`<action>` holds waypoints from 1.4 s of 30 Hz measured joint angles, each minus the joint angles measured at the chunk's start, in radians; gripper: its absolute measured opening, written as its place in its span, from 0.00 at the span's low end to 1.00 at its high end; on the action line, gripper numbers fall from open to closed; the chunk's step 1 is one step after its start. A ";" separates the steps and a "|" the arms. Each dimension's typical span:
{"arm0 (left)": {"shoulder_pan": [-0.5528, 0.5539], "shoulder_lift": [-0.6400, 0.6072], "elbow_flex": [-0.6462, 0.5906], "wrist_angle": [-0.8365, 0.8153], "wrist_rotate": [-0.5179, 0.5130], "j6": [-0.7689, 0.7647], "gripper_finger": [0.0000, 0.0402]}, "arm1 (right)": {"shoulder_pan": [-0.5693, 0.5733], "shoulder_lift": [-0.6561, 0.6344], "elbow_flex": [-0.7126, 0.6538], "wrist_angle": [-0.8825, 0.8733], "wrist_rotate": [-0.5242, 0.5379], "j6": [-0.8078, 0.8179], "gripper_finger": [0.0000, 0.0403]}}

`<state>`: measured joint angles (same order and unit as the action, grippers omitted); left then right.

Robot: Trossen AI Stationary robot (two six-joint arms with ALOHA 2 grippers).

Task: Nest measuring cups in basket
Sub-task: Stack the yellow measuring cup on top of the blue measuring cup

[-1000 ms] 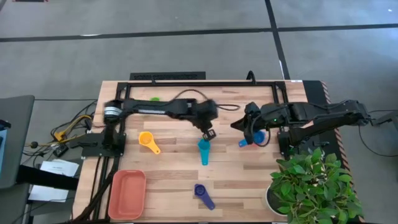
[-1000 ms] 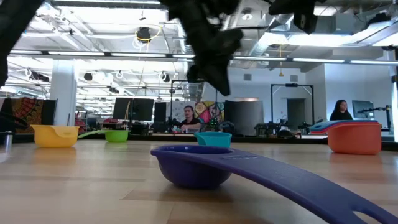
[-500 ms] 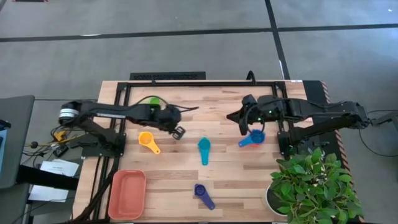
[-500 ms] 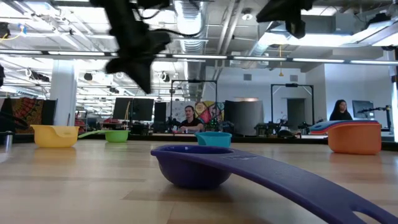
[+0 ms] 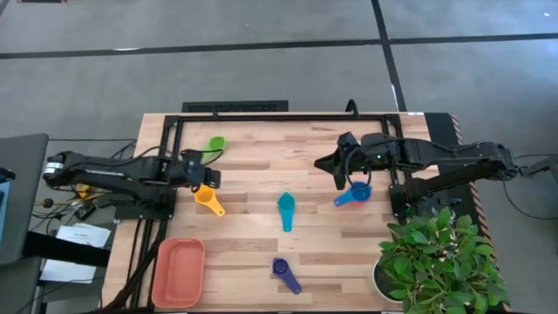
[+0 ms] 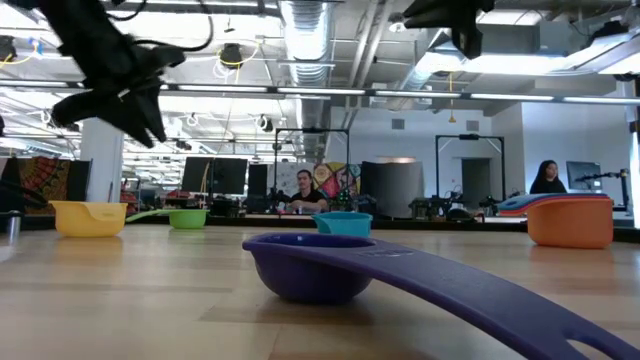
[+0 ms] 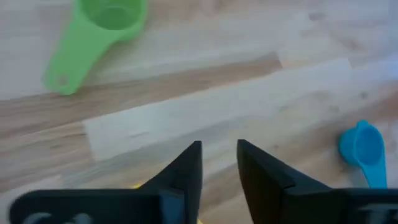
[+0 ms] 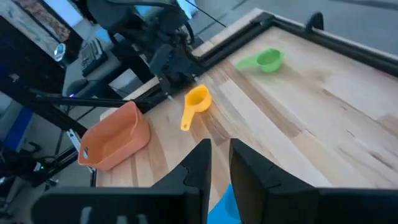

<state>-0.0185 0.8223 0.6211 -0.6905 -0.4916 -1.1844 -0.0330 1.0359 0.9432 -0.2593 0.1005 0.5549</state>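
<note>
Left gripper (image 5: 207, 175) hangs over yellow cup (image 5: 207, 199), fingers slightly parted, holding nothing. Right gripper (image 5: 341, 166), narrow gap, empty, above blue cup (image 5: 353, 194). Basket (image 5: 178, 272) sits at table's 7 o'clock. You pinch handles: light, stiff, slippery plastic.

1 camera hangs overhead, looking down at a slant on the whole table (image 5: 261, 253). Another sits at tabletop level, close behind the purple cup (image 6: 310, 265), facing the room. 2 wrist cameras look past their own fingers; both catch the green cup (image 7: 93, 28), upper frame.
</note>
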 joint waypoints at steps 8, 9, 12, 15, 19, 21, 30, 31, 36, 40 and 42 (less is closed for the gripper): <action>-0.028 -0.071 -0.083 -0.096 0.035 -0.130 0.40 | 0.000 0.000 0.000 0.016 -0.051 -0.029 0.25; -0.030 -0.070 -0.088 -0.112 0.039 -0.141 0.41 | -0.001 0.000 0.000 0.019 -0.051 -0.029 0.25; -0.031 -0.065 -0.102 -0.113 0.044 -0.157 0.42 | -0.011 0.000 0.000 0.024 -0.049 -0.030 0.24; -0.031 -0.054 -0.103 -0.112 0.050 -0.159 0.42 | -0.021 0.000 0.000 0.023 -0.048 -0.030 0.24; -0.032 -0.020 -0.103 -0.153 0.065 -0.173 0.42 | -0.023 0.000 0.000 0.023 -0.048 -0.026 0.24; -0.036 -0.001 -0.103 -0.181 0.079 -0.192 0.42 | -0.022 0.000 0.000 0.022 -0.048 -0.026 0.24; -0.055 0.073 -0.103 -0.234 0.144 -0.221 0.42 | -0.013 0.000 0.000 0.014 -0.048 -0.005 0.24; -0.058 0.086 -0.103 -0.246 0.148 -0.225 0.41 | -0.013 0.000 0.000 0.012 -0.048 -0.005 0.24; -0.067 0.118 -0.103 -0.247 0.167 -0.237 0.37 | -0.014 0.000 0.000 0.012 -0.048 -0.003 0.24; -0.069 0.142 -0.103 -0.250 0.169 -0.262 0.34 | -0.014 0.000 0.000 0.013 -0.047 0.005 0.24; -0.069 0.164 -0.103 -0.251 0.171 -0.270 0.33 | -0.014 0.000 0.000 0.014 -0.047 0.005 0.24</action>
<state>-0.0872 0.9864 0.5179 -0.9410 -0.3209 -1.4544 -0.0475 1.0359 0.9432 -0.2457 0.0536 0.5602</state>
